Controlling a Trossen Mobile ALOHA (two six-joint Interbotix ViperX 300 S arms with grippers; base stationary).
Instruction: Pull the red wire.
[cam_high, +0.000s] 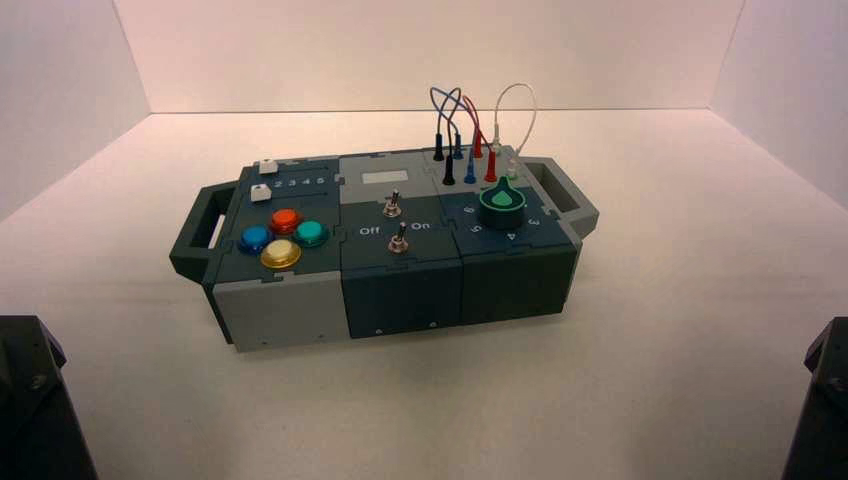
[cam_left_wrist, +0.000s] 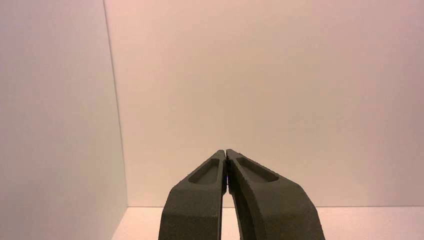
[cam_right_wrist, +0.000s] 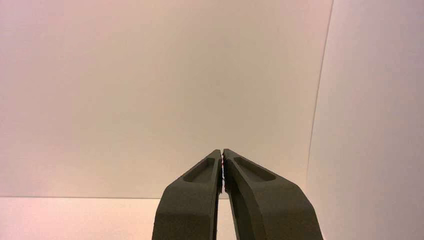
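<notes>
The box (cam_high: 400, 280) stands in the middle of the table, slightly turned. The red wire (cam_high: 473, 112) loops up at its far right corner, with two slim red plugs (cam_high: 490, 165) set in sockets behind the green knob (cam_high: 502, 200). My left gripper (cam_left_wrist: 226, 152) is shut and empty, facing the back wall; its arm is parked at the near left corner (cam_high: 35, 400). My right gripper (cam_right_wrist: 222, 151) is shut and empty, also facing the wall; its arm is parked at the near right corner (cam_high: 820, 400). Neither gripper is near the box.
Next to the red wire stand a blue wire (cam_high: 447, 98) with black and blue plugs and a white looped wire (cam_high: 520, 100). The box also bears coloured buttons (cam_high: 283, 237), two toggle switches (cam_high: 395, 222) and handles at both ends (cam_high: 200, 225). White walls enclose the table.
</notes>
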